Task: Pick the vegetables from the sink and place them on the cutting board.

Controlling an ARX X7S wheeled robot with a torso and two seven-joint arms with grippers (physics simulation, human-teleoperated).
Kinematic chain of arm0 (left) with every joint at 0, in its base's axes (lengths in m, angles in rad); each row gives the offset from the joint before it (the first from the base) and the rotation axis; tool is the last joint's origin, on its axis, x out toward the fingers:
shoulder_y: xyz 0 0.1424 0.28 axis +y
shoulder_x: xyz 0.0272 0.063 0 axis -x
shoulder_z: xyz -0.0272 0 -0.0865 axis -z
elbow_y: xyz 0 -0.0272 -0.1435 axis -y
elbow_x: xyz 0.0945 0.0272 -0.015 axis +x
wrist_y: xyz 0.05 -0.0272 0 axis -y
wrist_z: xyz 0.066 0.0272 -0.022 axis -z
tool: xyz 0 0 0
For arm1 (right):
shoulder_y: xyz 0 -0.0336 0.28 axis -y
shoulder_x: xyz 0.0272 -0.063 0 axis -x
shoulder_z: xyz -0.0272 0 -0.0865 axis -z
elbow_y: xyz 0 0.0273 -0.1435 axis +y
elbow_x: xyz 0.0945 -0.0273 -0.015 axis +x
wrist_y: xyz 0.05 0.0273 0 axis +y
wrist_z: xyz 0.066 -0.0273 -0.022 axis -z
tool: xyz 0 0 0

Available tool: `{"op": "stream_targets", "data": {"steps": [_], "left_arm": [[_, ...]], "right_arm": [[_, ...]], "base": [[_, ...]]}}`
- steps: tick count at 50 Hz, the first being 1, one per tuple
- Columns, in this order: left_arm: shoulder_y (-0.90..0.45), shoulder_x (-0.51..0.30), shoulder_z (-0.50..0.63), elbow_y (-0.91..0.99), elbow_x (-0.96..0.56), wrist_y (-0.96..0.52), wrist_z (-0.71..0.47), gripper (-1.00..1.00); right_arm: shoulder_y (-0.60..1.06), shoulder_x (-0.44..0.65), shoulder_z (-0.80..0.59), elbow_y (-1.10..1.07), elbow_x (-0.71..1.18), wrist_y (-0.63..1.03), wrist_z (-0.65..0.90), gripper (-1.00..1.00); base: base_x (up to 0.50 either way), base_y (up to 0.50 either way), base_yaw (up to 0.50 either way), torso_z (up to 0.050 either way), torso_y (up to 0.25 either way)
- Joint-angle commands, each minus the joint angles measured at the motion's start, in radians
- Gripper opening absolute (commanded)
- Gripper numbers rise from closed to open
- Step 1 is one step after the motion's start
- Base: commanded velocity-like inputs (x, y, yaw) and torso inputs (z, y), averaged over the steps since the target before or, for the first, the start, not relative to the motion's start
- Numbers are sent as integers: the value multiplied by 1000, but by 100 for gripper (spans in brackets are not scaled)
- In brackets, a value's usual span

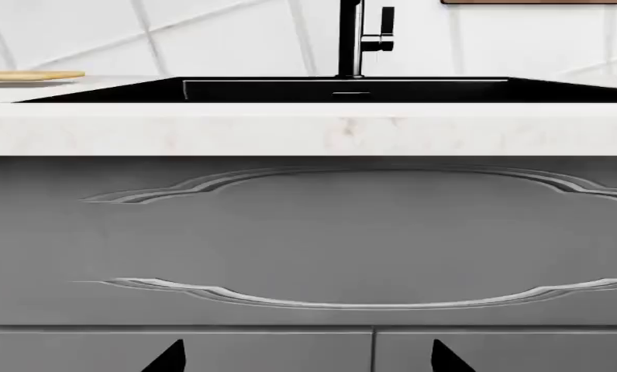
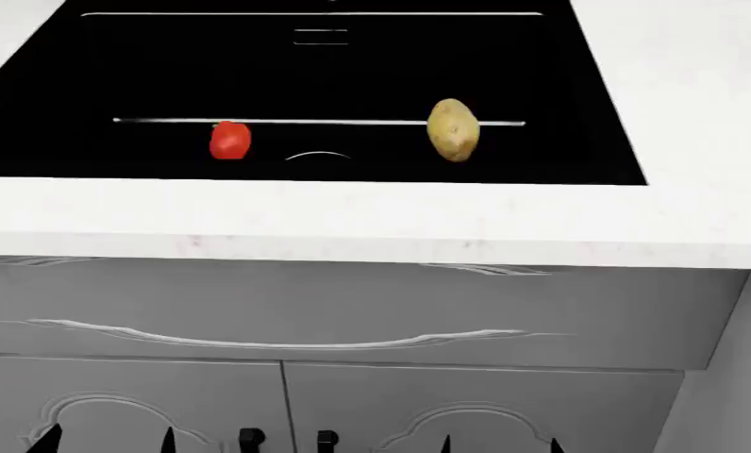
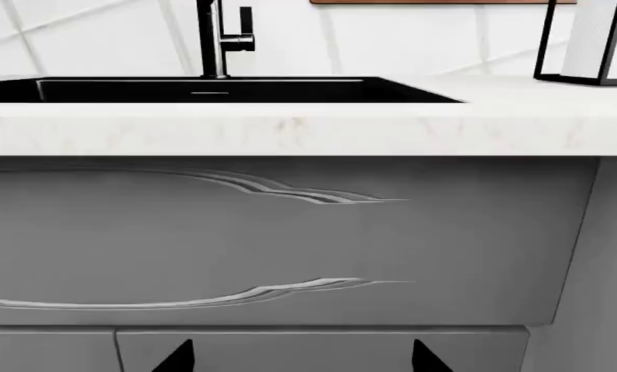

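Observation:
In the head view a small red bell pepper (image 2: 229, 140) and a tan potato (image 2: 453, 130) lie on the floor of the black sink (image 2: 48, 104), the pepper to the left and the potato to the right. The pale cutting board (image 1: 29, 75) rests on the counter left of the sink (image 1: 350, 89) in the left wrist view. Both grippers hang low in front of the grey cabinet, below counter height. My left gripper (image 1: 308, 358) (image 2: 108, 442) is open and holds nothing. My right gripper (image 3: 301, 358) (image 2: 499, 444) is also open and holds nothing.
A black faucet (image 1: 352, 39) (image 3: 213, 35) stands behind the sink. The white counter edge (image 2: 350, 222) overhangs grey drawer fronts (image 2: 350, 311). A paper towel holder (image 3: 587, 43) stands on the counter at the right. A reddish-brown board (image 3: 443, 1) hangs on the tiled wall.

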Motion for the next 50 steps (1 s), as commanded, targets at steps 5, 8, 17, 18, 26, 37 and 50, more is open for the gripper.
{"op": "stream_targets", "data": {"steps": [5, 8, 17, 18, 26, 37, 50], "left_arm": [[1, -31, 39, 3, -26, 3, -33, 100], [-2, -42, 52, -2, -19, 3, -46, 100], [25, -67, 68, 12, -44, 96, -49, 100], [28, -73, 79, 9, -34, 99, -47, 100], [31, -84, 87, 18, -45, 103, -60, 100], [26, -94, 106, 15, -46, 95, -77, 100], [23, -110, 124, 13, -57, 97, -92, 100]], "right_arm": [[5, 33, -47, 7, 24, 9, 24, 100], [6, 40, -56, 8, 36, 11, 29, 100], [3, 58, -78, -4, 41, 4, 55, 100], [2, 60, -80, -5, 43, 4, 57, 100], [4, 70, -94, -5, 54, 9, 71, 100], [-2, 85, -112, -17, 55, 12, 93, 100], [7, 101, -129, -16, 64, 16, 112, 100]], "base": [[0, 0, 0, 0, 0], [0, 0, 0, 0, 0], [0, 0, 0, 14, 0], [0, 0, 0, 50, 0], [0, 0, 0, 50, 0], [0, 0, 0, 50, 0], [0, 0, 0, 50, 0]]}}
